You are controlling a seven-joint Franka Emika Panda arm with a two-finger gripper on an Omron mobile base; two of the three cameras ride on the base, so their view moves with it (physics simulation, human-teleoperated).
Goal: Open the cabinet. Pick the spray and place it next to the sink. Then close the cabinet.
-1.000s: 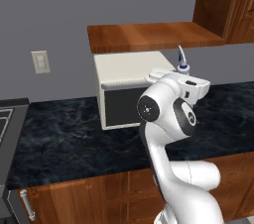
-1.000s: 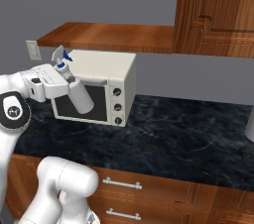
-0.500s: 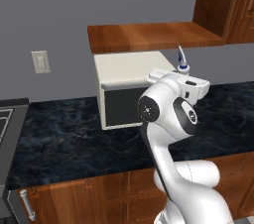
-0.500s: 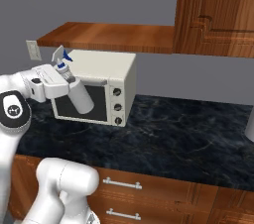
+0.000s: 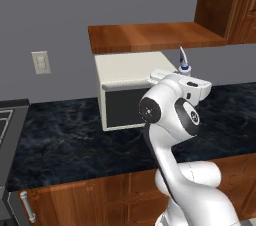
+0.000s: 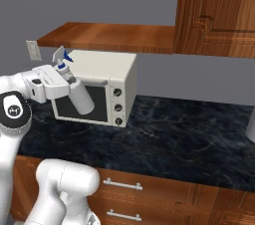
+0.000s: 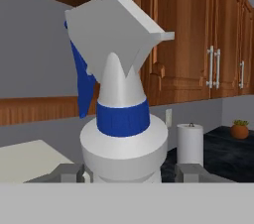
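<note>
- Gripper (image 6: 69, 91) is clamped on the spray (image 6: 78, 95), carrying it in the air in front of the microwave (image 6: 99, 85), under the open wooden shelf (image 6: 112, 37); in the right base view the bottle leans, nozzle up and back toward the arm.
- From here I judge the step as carrying the spray to the sink, so I'd keep the grip firm and swing the arm clear of the microwave face and the shelf edge above — the nozzle (image 5: 183, 62) pokes up close beneath that shelf in the left base view.
- I'd level the bottle before setting it down on the black marble counter (image 5: 70, 142), so that it lands on its base and not on an edge.
- Sink itself: I can make out just a grey strip at the far left of the left base view, too cut off to name.
- Cabinet (image 6: 219, 12) is cropped — its doors are closed.
- Fingers show on either side of the bottle in the hand view.
</note>
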